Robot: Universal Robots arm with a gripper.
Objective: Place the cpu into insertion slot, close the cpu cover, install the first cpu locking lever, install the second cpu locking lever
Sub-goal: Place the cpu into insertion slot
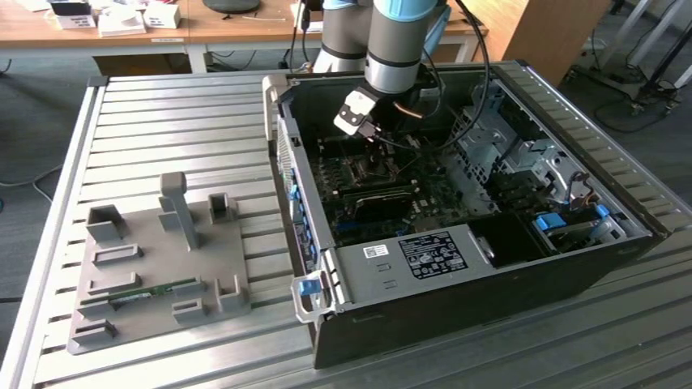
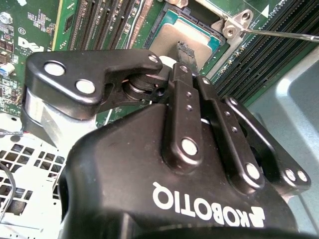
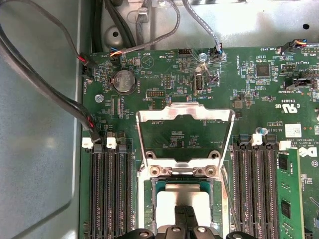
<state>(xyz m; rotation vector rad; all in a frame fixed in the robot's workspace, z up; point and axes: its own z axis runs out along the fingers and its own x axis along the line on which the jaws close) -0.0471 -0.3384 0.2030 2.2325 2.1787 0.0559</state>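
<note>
While the arm (image 1: 395,49) is reaching down into the open computer case (image 1: 454,324) on the table (image 1: 162,121), the exterior view is showing the gripper (image 1: 375,146) hanging low inside the case. It is well apart from the grey tray (image 1: 151,267) lying beside the case on the exterior view's left. In the second wrist view the fingers (image 2: 182,74) are pressing together with nothing between them. Their tips are pointing at the cpu (image 2: 192,30), which is lying flat in its slot. I cannot tell if the tips are touching it or just floating above it. A thin metal lever (image 2: 284,34) is sticking out to one side, away from the fingers. In the first wrist view the cpu cover (image 3: 149,115) is standing up open over the green board (image 3: 164,74), just beside the slot, so it is not yet closed. The pale square chip is sitting inside the slot frame with the finger tips over its middle. I am guessing the job right now is settling the chip in place. To do that well, the push should be going straight down, softly, on the middle of the chip, with no sliding sideways, because slots like this are likely hiding tiny pins that bend easily. The chip should be lying level, with no corner sitting high.
</note>
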